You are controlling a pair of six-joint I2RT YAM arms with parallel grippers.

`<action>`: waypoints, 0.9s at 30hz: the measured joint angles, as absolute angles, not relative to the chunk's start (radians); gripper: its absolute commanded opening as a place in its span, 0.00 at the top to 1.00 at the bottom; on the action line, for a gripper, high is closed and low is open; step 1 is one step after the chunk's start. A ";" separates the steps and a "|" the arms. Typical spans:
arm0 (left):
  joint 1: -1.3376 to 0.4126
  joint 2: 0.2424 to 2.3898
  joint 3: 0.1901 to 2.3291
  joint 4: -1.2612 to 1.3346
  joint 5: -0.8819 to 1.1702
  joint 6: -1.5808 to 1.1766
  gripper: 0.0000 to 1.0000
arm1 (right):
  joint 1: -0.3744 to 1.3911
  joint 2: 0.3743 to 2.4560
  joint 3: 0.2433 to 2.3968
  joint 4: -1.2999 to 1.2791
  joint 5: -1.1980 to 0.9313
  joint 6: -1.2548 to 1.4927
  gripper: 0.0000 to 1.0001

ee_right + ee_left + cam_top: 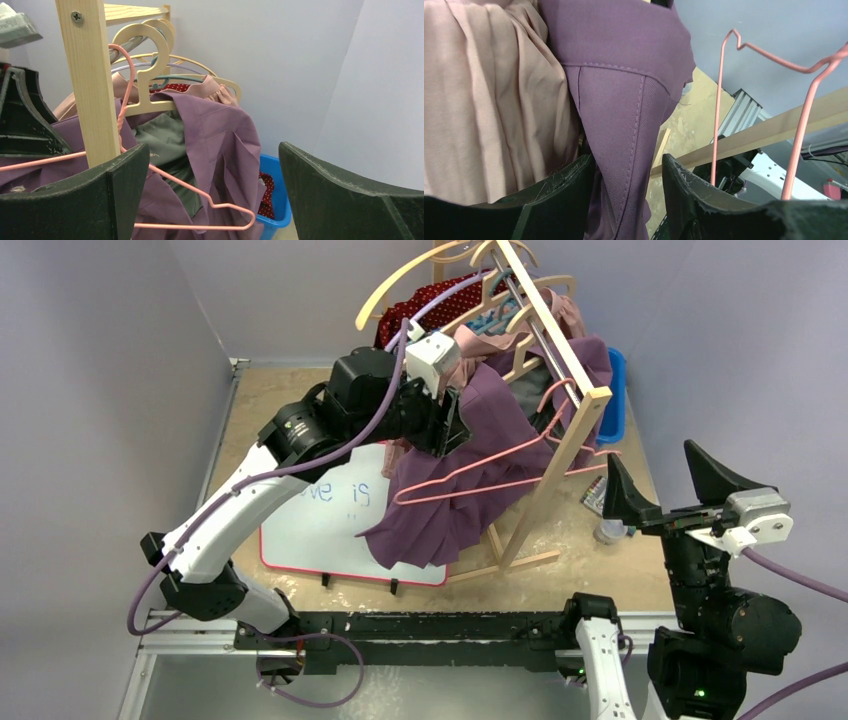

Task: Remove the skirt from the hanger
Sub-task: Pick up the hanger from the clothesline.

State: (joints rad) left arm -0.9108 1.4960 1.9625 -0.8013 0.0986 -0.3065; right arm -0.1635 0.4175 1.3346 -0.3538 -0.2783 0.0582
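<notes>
One purple skirt, one pink hanger, left gripper apart around skirt, right gripper wide apart

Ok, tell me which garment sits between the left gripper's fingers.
The purple skirt: its seamed fabric hangs between the fingers of the left gripper. The beige pleated garment lies beside it, outside them.

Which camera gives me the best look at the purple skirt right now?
Top external: the purple skirt shows nearly whole, draped behind the pink hanger down to the whiteboard. Left wrist shows only a seamed fold inside the left claw; right wrist shows part of it behind the rack post.
</notes>
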 measured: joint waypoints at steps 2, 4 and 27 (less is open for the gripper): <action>-0.911 1.496 1.945 -0.798 0.100 -0.306 0.47 | -0.163 0.418 1.334 -0.354 -0.279 0.058 0.01; -0.911 1.496 1.919 -0.791 0.099 -0.303 0.48 | -0.163 0.417 1.332 -0.354 -0.279 0.058 0.01; -0.912 1.585 2.078 -0.974 0.116 -0.233 1.00 | -0.163 0.417 1.331 -0.353 -0.279 0.059 0.01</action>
State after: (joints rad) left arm -0.9119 1.5848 2.0777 -0.9741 0.1162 -0.2325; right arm -0.1635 0.4171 1.3308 -0.3534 -0.2790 0.0589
